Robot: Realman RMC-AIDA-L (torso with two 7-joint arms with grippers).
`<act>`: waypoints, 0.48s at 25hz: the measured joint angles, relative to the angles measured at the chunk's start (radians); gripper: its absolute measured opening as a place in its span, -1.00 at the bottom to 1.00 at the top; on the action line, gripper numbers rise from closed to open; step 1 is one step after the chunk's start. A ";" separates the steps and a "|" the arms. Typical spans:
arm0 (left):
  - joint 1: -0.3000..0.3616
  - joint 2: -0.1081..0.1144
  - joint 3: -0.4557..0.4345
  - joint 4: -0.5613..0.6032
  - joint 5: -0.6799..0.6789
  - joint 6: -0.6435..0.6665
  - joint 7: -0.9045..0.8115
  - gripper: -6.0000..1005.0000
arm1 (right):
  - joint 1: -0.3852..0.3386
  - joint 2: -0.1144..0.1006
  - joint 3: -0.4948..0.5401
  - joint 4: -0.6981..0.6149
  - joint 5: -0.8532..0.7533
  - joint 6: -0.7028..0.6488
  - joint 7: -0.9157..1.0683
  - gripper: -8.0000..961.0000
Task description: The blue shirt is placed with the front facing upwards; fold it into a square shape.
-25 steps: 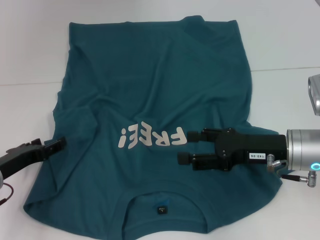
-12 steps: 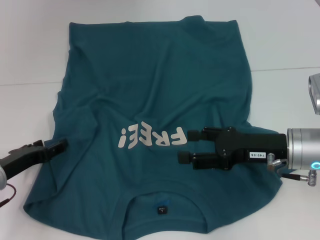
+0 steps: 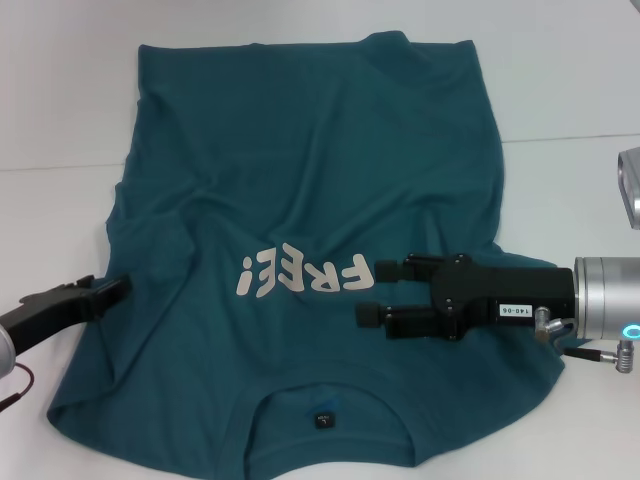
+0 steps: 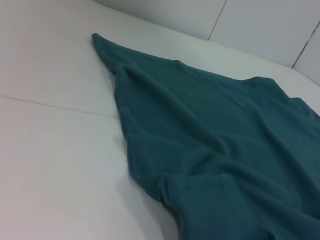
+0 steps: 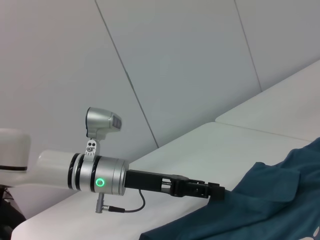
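Head view: the blue shirt (image 3: pixel 310 220) lies front-up across the white worktop (image 3: pixel 570 90), its collar and small neck label nearest the robot and its hem at the far side. It is dark teal-blue with off-white "FREE!" lettering on the chest and creases running over its left half. It looks soft, light and limp, likely to sag and drag when lifted, so the sensible holds are pinches at an edge: a sleeve, shoulder or hem corner. The right end effector (image 3: pixel 370 291) lies over the chest just beside the lettering, its fingers a moderate gap apart and gripping nothing. The left end effector (image 3: pixel 108 291) sits at the shirt's left sleeve edge; its fingers are parted.

Left wrist view: the shirt (image 4: pixel 215 145) spreads in loose folds over the worktop (image 4: pixel 55 150), one rumpled fold close to the camera and a far corner tapering to a point. No fingers show.

Right wrist view: the left end effector (image 5: pixel 215 191) reaches to the edge of the shirt (image 5: pixel 270 200), its tip at the cloth.
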 joint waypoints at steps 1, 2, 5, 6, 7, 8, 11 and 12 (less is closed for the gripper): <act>0.000 0.000 0.000 0.001 0.000 -0.001 0.000 0.22 | 0.000 0.000 0.000 0.000 0.000 -0.001 0.000 0.84; 0.000 0.000 0.000 0.001 0.000 -0.001 0.000 0.14 | -0.001 0.000 0.000 0.000 0.000 -0.001 -0.001 0.84; 0.000 0.000 0.000 0.002 0.000 -0.002 -0.001 -0.04 | -0.002 0.000 0.000 0.000 0.001 -0.001 -0.003 0.84; 0.000 0.000 0.000 0.002 0.000 -0.002 -0.002 -0.09 | -0.002 0.000 0.000 0.000 0.001 -0.001 -0.003 0.84; 0.000 0.000 0.000 0.002 0.000 -0.002 -0.002 -0.14 | -0.002 0.000 0.000 0.000 0.001 -0.001 -0.003 0.84; 0.000 0.000 0.000 0.003 0.000 -0.002 -0.002 -0.19 | -0.002 0.000 0.000 0.000 0.001 -0.001 -0.003 0.84; 0.000 0.000 0.000 0.003 -0.001 -0.002 -0.002 -0.33 | -0.003 0.000 0.000 0.000 0.001 -0.002 -0.003 0.84; 0.000 0.000 0.000 0.004 -0.001 -0.001 -0.003 -0.38 | -0.003 0.000 0.000 0.000 0.001 -0.003 -0.003 0.84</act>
